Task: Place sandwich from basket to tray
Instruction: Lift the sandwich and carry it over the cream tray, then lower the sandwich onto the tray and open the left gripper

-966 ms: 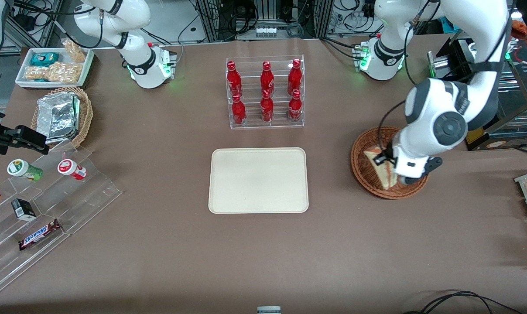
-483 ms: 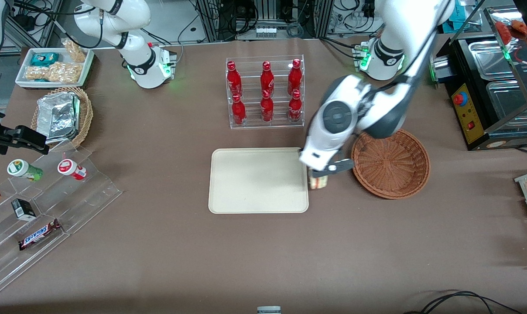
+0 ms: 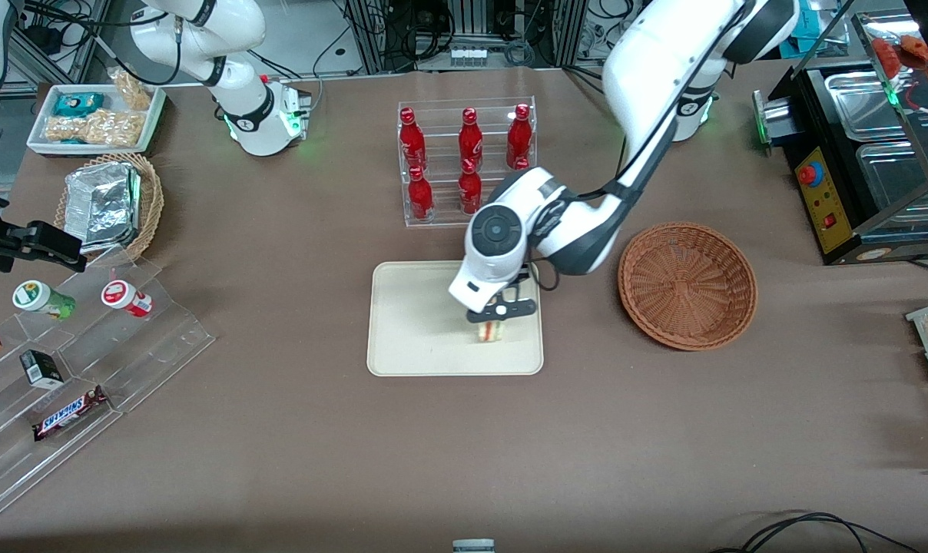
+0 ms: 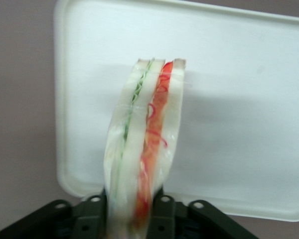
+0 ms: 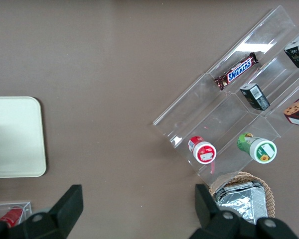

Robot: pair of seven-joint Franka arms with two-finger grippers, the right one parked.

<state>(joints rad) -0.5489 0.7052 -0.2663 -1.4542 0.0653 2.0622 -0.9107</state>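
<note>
While the left arm is reaching over the table, we are logging these points:
Gripper: we are seeing the black two-finger gripper (image 3: 497, 319) hanging over the tray, at the part toward the working arm's end.
Grip: its fingers (image 4: 163, 214) are clamping the sandwich from both sides.
Sandwich: we are noting the small white-bread wedge with red-orange and green filling (image 4: 142, 149) (image 3: 492, 332), wrapped in clear film, hanging edge-down above the tray.
Tray: the large flat cream-beige rectangular tray (image 3: 410, 322) (image 4: 249, 99) is lying under it.
Basket: the round dark reddish-brown wicker basket (image 3: 687, 285) is sitting beside the tray.
Rack: a clear rack of red bottles (image 3: 468, 161) is standing farther from the front camera than the tray.
</note>
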